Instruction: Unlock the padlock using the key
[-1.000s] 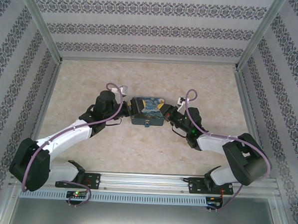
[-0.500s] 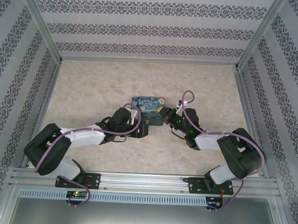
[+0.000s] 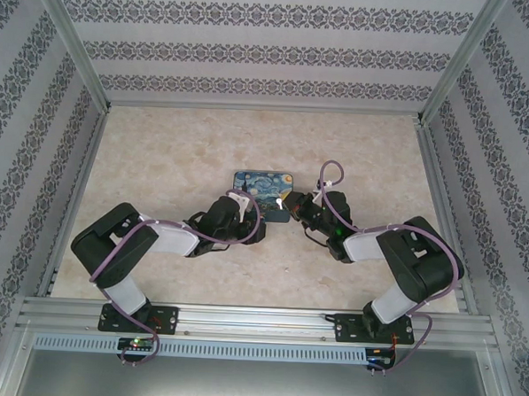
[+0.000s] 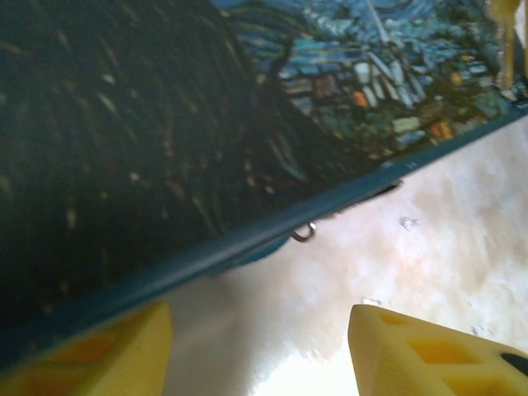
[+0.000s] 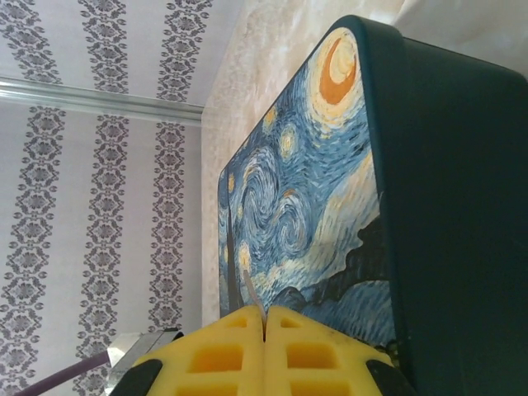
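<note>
Fingers of my left gripper [image 4: 256, 330] stand wide apart and empty, just beneath the near edge of the tin [image 4: 165, 124]. That edge half hides the padlock [image 4: 256, 252] tucked under it. At the tin's right end I see my right gripper [image 5: 264, 320] pinched tight on the key [image 5: 251, 299].

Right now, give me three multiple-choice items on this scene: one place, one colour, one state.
1. Relative to the Starry-Night tin, the padlock is: A on its lid; B just below its rim; C in a gripper.
2. Fingertips of the left gripper are: A yellow; B red; C green.
3. The right gripper is: A wide open; B shut on the key; C shut on the padlock.
B: the left wrist view shows it under the rim. A: both tips are yellow. B: closed fingers pinch the key.
</note>
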Action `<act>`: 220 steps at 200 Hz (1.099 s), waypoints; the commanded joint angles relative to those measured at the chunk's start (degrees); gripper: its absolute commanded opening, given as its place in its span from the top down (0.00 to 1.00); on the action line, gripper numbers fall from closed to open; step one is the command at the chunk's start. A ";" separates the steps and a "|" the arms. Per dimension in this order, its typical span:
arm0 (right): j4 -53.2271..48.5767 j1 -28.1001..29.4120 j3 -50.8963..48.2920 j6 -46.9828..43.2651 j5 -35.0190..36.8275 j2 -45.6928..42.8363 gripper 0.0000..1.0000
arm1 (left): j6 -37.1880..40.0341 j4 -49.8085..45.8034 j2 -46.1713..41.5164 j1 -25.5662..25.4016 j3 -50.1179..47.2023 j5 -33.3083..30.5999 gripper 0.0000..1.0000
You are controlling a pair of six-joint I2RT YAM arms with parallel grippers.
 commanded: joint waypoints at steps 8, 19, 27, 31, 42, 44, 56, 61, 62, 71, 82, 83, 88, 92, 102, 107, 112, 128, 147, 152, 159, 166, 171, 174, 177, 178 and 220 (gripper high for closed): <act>3.66 -0.76 1.43 0.84 -0.70 1.57 1.00 | 3.81 7.66 2.76 -1.49 -0.95 -4.36 0.42; 3.94 -0.85 1.44 1.04 -0.79 1.75 1.00 | 4.08 9.00 3.55 -1.76 -1.22 -5.62 0.43; 4.04 -0.92 1.33 1.16 -0.78 1.83 1.00 | 4.32 9.92 4.10 -1.96 -1.36 -6.34 0.43; 4.04 -0.94 1.36 1.17 -0.78 1.84 1.00 | 4.41 10.22 4.39 -2.06 -1.27 -6.62 0.43; 4.03 -1.03 1.24 1.19 -0.81 1.91 1.00 | 4.80 10.70 5.17 -2.31 -0.90 -7.10 0.44; 4.04 -1.09 1.24 1.22 -0.85 1.92 1.00 | 4.85 10.73 5.35 -2.33 -0.82 -7.12 0.44; 4.04 -1.20 1.10 1.17 -0.84 2.00 1.00 | 5.06 11.03 6.26 -2.58 -0.16 -7.06 0.44; 4.04 -1.20 1.12 1.17 -0.99 2.06 1.00 | 5.03 11.41 6.69 -2.59 -0.05 -6.92 0.44; 3.99 -1.20 1.14 1.17 -0.96 2.08 1.00 | 5.01 11.50 6.78 -2.64 0.02 -6.85 0.44; 4.04 -1.36 1.07 1.17 -1.06 2.26 1.00 | 4.90 11.85 7.49 -2.76 0.61 -6.62 0.44; 4.04 -1.46 1.07 1.09 -1.08 2.45 1.00 | 4.90 12.32 8.24 -2.85 1.30 -6.30 0.44; 4.04 -1.46 1.07 1.09 -1.09 2.50 1.00 | 4.90 12.39 8.34 -2.86 1.35 -6.28 0.44; 4.01 -1.54 1.11 1.21 -1.17 2.66 1.00 | 4.81 12.75 8.67 -2.86 1.60 -5.98 0.44; 4.04 -1.55 1.10 1.09 -1.18 2.78 1.00 | 4.66 13.01 8.94 -2.90 1.84 -5.84 0.44; 4.03 -1.73 1.16 1.08 -1.14 3.19 1.00 | 4.20 13.78 9.54 -2.95 2.35 -5.32 0.44; 4.04 -1.73 1.16 1.15 -1.13 3.44 1.00 | 3.90 14.30 9.87 -2.95 2.52 -4.98 0.44; 4.10 -1.73 1.22 1.18 -1.16 3.69 1.00 | 3.57 14.81 10.05 -2.95 2.78 -4.55 0.44; 4.19 -1.82 1.36 1.21 -1.15 4.25 1.00 | 2.26 16.40 10.80 -2.95 3.51 -3.04 0.44; 4.30 -1.82 1.42 1.18 -1.16 4.73 1.00 | 0.52 18.25 11.75 -2.86 4.27 -1.75 0.43; 4.30 -1.82 1.36 1.22 -1.11 4.76 1.00 | 0.15 18.81 11.93 -2.86 4.29 -1.52 0.43; 4.30 -1.82 1.37 1.15 -1.13 4.88 1.00 | -0.31 19.23 12.05 -2.86 4.42 -1.13 0.43; 4.19 -1.90 1.33 1.08 -1.17 4.91 1.00 | -0.71 19.47 12.05 -2.79 4.52 -0.87 0.43; 4.21 -1.90 1.33 1.08 -1.15 4.98 1.00 | -0.92 19.77 12.09 -2.78 4.56 -0.74 0.43; 4.18 -1.95 1.34 1.08 -1.23 5.02 1.00 | -1.05 19.93 12.06 -2.77 4.48 -0.65 0.43; 4.21 -1.99 1.37 1.08 -1.27 5.01 1.00 | -1.19 20.13 12.05 -2.71 4.46 -0.44 0.43; 4.21 -1.99 1.40 1.08 -1.27 5.05 1.00 | -1.22 20.21 12.05 -2.69 4.47 -0.31 0.43; 4.60 -2.52 1.49 1.15 -1.90 6.18 1.00 | -4.85 22.83 12.31 -0.87 4.29 2.43 0.43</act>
